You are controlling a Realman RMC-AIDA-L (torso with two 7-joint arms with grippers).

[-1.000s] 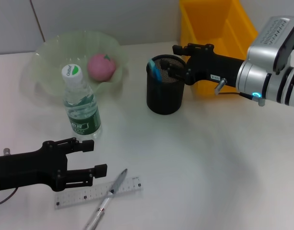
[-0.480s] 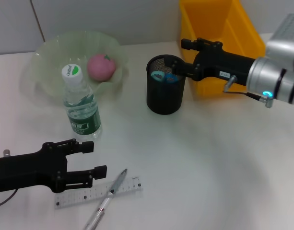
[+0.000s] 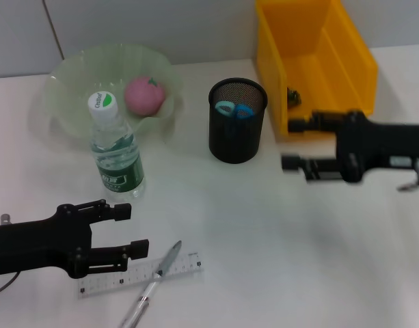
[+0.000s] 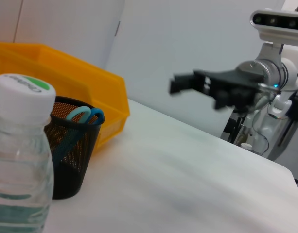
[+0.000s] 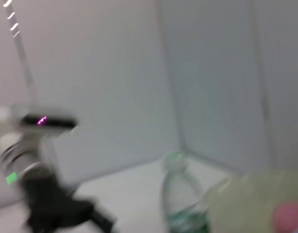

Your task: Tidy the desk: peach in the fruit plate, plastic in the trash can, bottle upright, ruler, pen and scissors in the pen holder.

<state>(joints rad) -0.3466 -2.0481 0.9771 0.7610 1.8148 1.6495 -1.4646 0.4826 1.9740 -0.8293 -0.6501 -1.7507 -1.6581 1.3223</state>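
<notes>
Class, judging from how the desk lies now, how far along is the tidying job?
Done: peach in the fruit plate, bottle upright, scissors in the pen holder, plastic in the trash can. In hand: nothing; both end effectors, left and right, are open and empty. Left: ruler and pen, lying beside the left one.

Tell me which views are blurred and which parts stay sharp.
Head view: the right hand is smeared, while the bottle, pen holder and ruler stay crisp. Left wrist view: the far right hand is smeared, the scissors clear. Right wrist view: blurred throughout.
</notes>
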